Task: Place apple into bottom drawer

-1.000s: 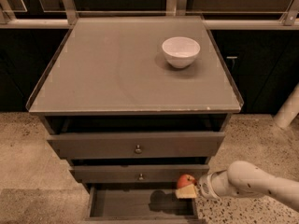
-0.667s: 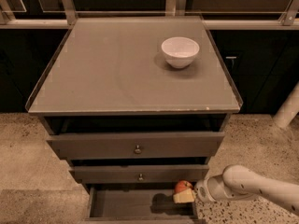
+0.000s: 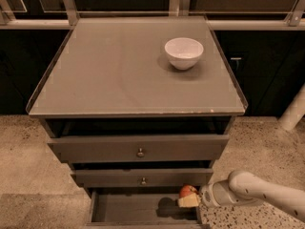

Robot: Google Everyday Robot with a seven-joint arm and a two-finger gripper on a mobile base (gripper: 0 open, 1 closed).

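Gripper (image 3: pixel 187 199) over bottom drawer (image 3: pixel 138 209) R side, jaws clamped on apple (image 3: pixel 188 190); firm, smooth, light, prob bruises, so grip across middle.

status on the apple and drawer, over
Gripper over right end of the open bottom drawer, holding the apple. Apple not yet down. Nothing in the way; bowl sits up on the cabinet top.
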